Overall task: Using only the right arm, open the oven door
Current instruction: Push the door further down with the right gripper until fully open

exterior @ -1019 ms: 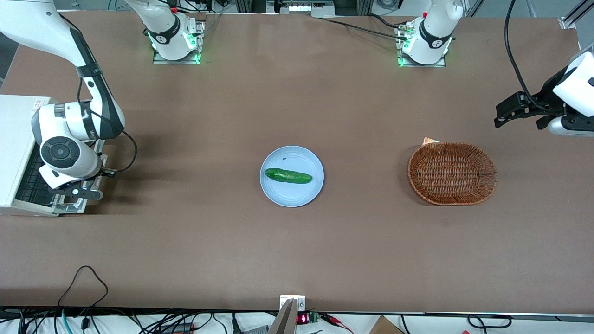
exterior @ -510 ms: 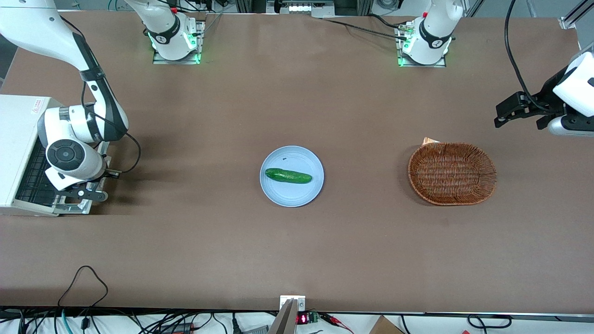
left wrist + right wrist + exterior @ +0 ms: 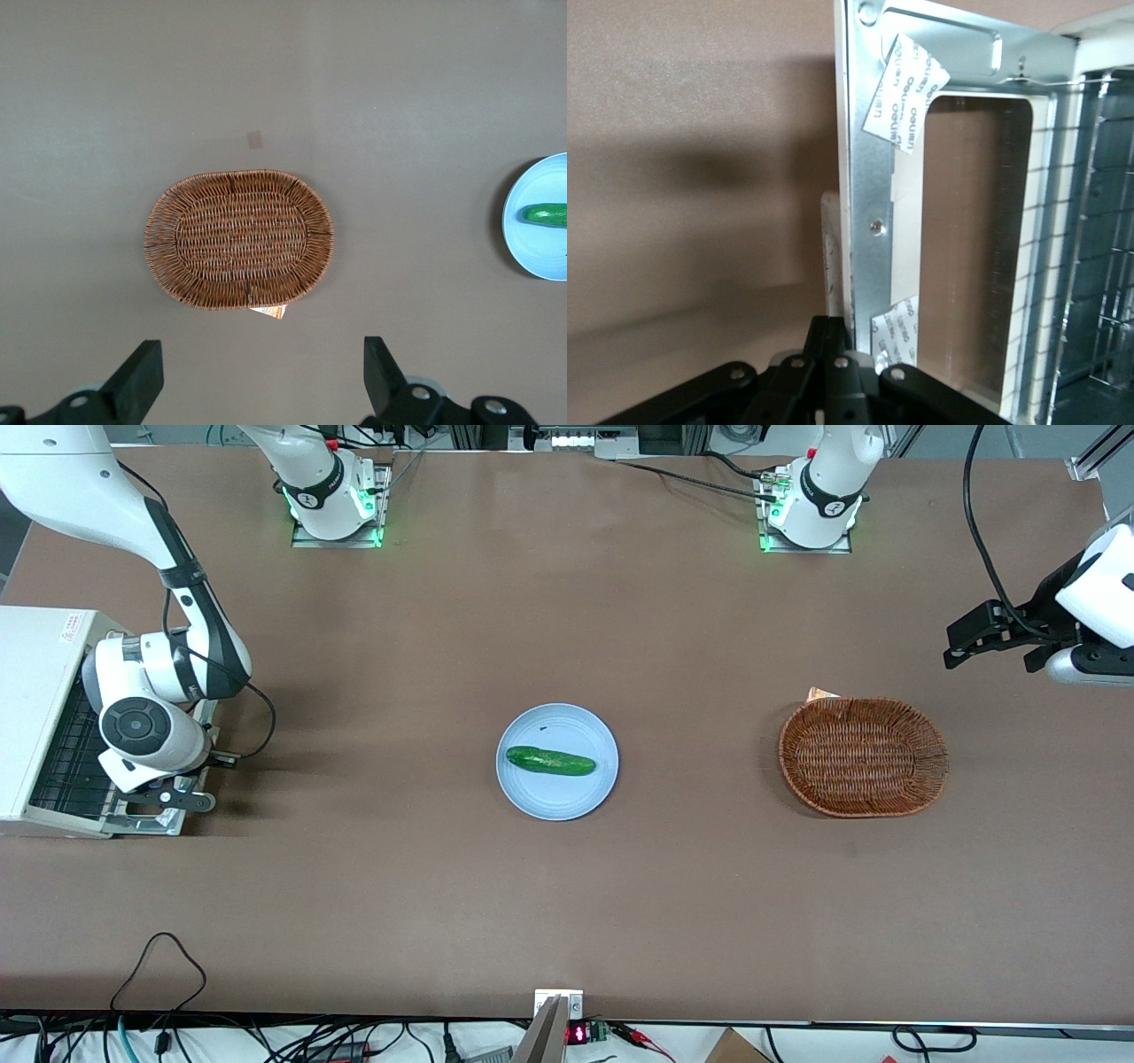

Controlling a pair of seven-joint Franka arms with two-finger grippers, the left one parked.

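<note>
The white toaster oven (image 3: 35, 717) stands at the working arm's end of the table. Its oven door (image 3: 146, 821) hangs open, folded down nearly flat in front of the oven mouth. In the right wrist view the door's silver inner frame (image 3: 868, 186) faces up, with taped labels and the glass window (image 3: 970, 248); the wire rack (image 3: 1099, 266) shows inside. The right arm's black gripper (image 3: 174, 798) is over the door's outer edge. Its fingers (image 3: 833, 336) are pressed together, shut, with tips at the frame's edge beside the pale handle (image 3: 830, 239).
A blue plate (image 3: 532, 793) with a green cucumber (image 3: 549, 761) lies mid-table. A wicker basket (image 3: 862, 755) lies toward the parked arm's end; it also shows in the left wrist view (image 3: 239, 239). Cables run along the table's near edge.
The right arm's wrist and gripper have moved away from the oven mouth toward the table's middle, and the door's outer edge has come out and down with them.
</note>
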